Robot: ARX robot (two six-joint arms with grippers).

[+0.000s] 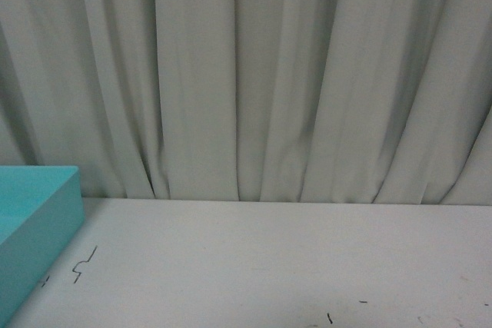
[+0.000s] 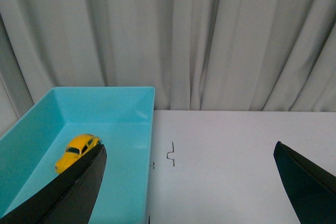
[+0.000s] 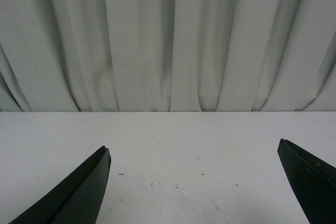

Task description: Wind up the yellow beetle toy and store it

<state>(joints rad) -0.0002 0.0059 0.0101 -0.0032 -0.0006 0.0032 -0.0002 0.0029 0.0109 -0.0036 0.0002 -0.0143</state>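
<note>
Beetle toy (image 2: 77,151) sits inside the teal bin (image 2: 137,94), on its floor, nose pointing roughly back toward the cam, a bit off to one side. I see it only in the left wrist view; one dark finger overlaps its lower edge in the pic, but I can't tell any contact, and it looks to be lying free.

Left gripper (image 2: 191,182): jaws wide apart, nothing between them. One finger (image 2: 73,192) shows over the bin's interior, the other over bare table (image 2: 226,145). The bin's right wall runs between the two.

Right gripper (image 3: 194,182): jaws also spread wide, empty. Both fingers (image 3: 79,195) hang over plain white tabletop w/ a few small dark specks.

Outward from there: front view shows neither arm, just a corner of the bin at the table's left edge, w/ a small black squiggle mark (image 1: 84,264) on the table just beside it. Same mark appears in the left wrist view near the bin wall. More tiny dark scuffs toward the front-right of the table. Grey-white curtain (image 1: 254,74) hangs in folds behind the table's far edge, across all three views.
</note>
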